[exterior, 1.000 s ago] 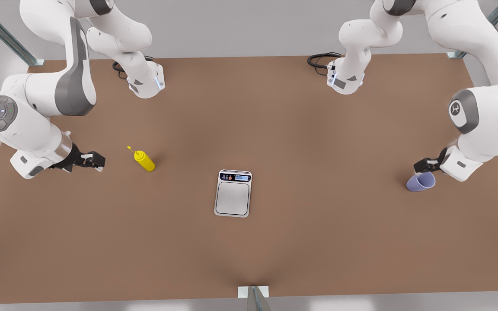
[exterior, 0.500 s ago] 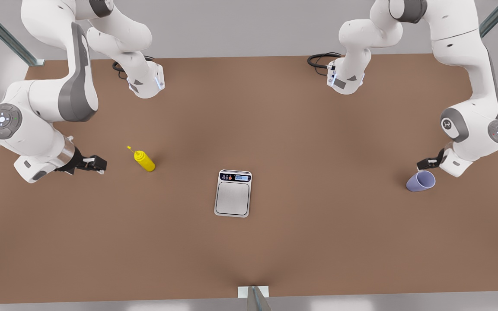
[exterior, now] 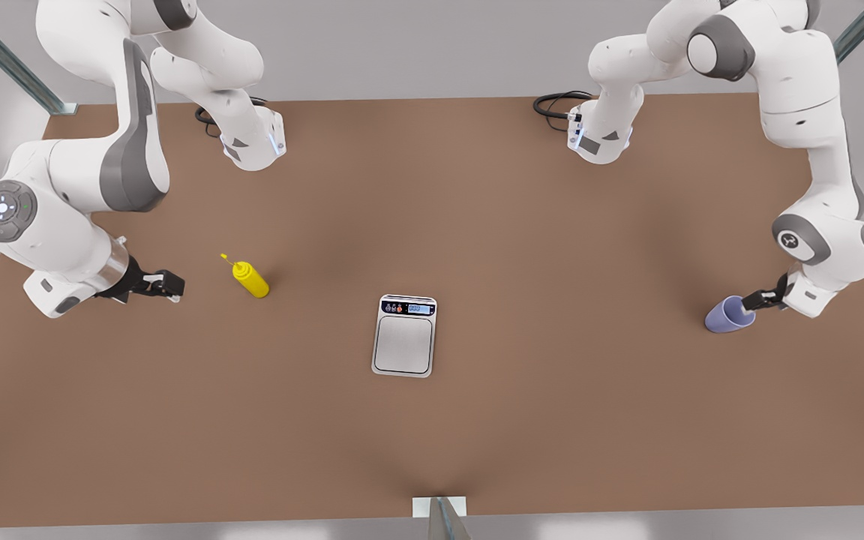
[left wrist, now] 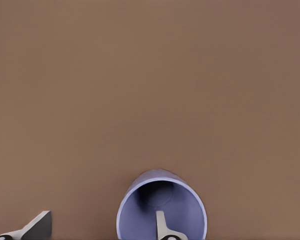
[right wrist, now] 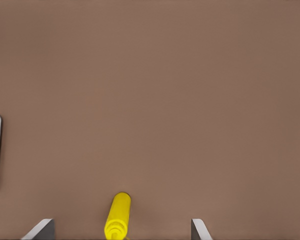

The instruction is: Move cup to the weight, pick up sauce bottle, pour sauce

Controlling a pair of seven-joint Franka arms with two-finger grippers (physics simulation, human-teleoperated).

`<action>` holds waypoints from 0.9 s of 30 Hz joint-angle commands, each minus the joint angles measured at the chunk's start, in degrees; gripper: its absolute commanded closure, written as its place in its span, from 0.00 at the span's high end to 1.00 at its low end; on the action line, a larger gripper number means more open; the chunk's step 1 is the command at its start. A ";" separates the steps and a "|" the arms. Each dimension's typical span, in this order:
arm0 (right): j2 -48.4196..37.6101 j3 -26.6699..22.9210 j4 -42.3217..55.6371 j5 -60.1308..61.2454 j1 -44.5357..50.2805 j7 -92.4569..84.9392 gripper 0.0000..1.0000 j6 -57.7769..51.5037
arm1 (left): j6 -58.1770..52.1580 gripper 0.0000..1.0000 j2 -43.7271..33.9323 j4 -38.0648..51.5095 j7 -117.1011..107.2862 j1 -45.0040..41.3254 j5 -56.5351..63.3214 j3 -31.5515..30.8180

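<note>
No legible txt; weight (exterior: 403, 336) display digits unreadable.

Cup (exterior: 729, 315): small, lavender-purple, tapered, no handle; at the left gripper (exterior: 753, 301), one finger (left wrist: 161, 226) inside its mouth, the other outside the wall.

Sauce bottle (exterior: 250, 278): bright yellow, thin pointed nozzle; near the right gripper (exterior: 169, 285), just ahead of its spread fingers, untouched.

Weight (exterior: 403, 335): flat silver-grey scale, steel plate, lit display strip; well apart from both grippers, between them.
</note>
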 commanded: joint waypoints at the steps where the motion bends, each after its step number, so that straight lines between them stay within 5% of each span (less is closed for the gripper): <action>1: 0.00 0.00 0.05 0.00 -0.01 0.00 1.00 0.00 | 0.00 1.00 0.07 0.00 0.00 0.01 -0.88 -0.01; 13: 0.00 0.00 0.05 0.08 -0.36 -0.18 1.00 -0.09 | 0.00 0.97 2.62 -0.17 -0.09 0.01 -1.76 -0.27; 16: 0.36 0.00 0.05 0.08 -0.36 0.00 1.00 -0.09 | 0.00 0.36 2.62 -0.09 -0.18 0.01 -1.67 -0.27; 18: 0.44 0.00 0.05 0.08 -0.36 0.00 1.00 -0.09 | 0.88 0.21 2.88 -0.09 -0.09 0.01 -1.67 -0.36; 27: 0.44 0.00 0.14 0.08 -0.36 -0.26 1.00 -0.09 | 1.58 0.21 3.15 -0.09 0.00 0.01 -1.67 -0.36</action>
